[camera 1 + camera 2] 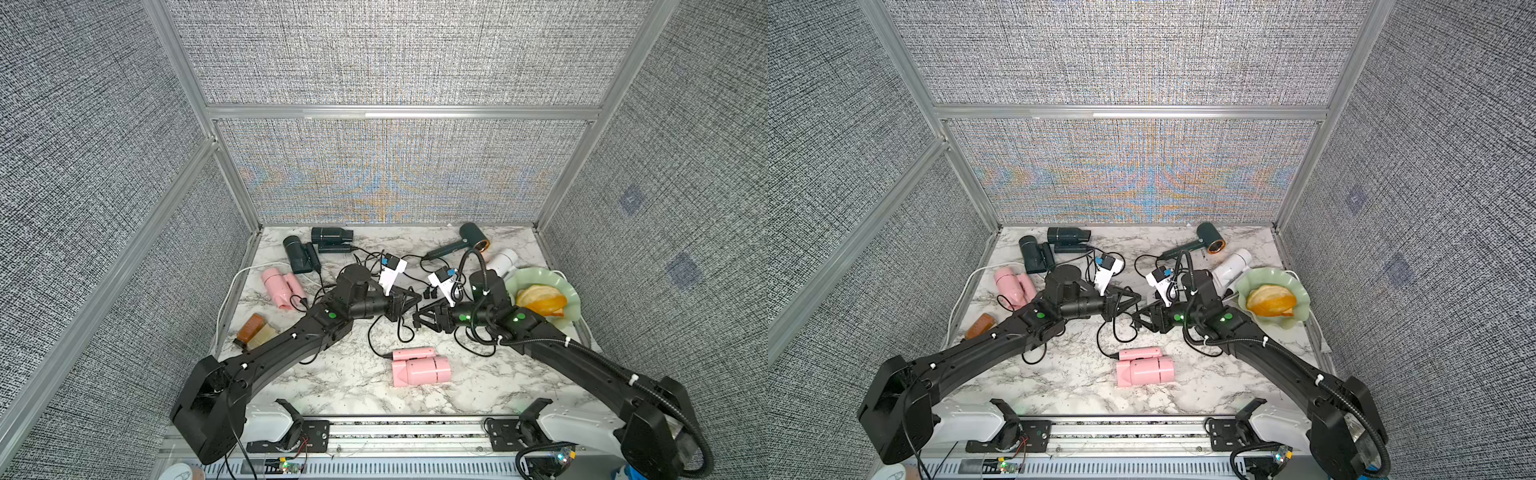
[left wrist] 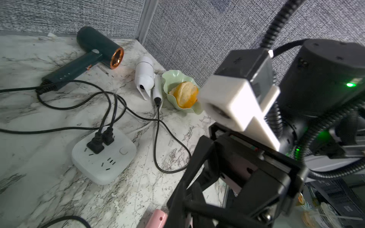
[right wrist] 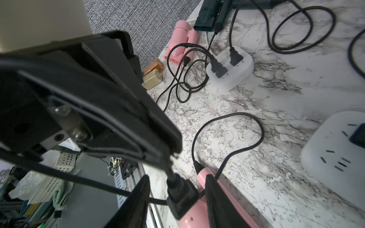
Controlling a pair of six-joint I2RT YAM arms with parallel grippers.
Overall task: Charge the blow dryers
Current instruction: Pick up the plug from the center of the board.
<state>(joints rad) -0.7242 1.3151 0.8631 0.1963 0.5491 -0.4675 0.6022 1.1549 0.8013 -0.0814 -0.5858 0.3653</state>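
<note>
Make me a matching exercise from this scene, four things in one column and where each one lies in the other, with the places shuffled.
Things:
1. white dryer
2. copper-ringed dryer
3. amber bottle
4. peeled orange

Places:
A. inside the green dish
B. outside the green dish, right beside it
C. farthest back on the right side
D. by the left edge of the table

Pairs: 1-B, 2-C, 3-D, 4-A
</note>
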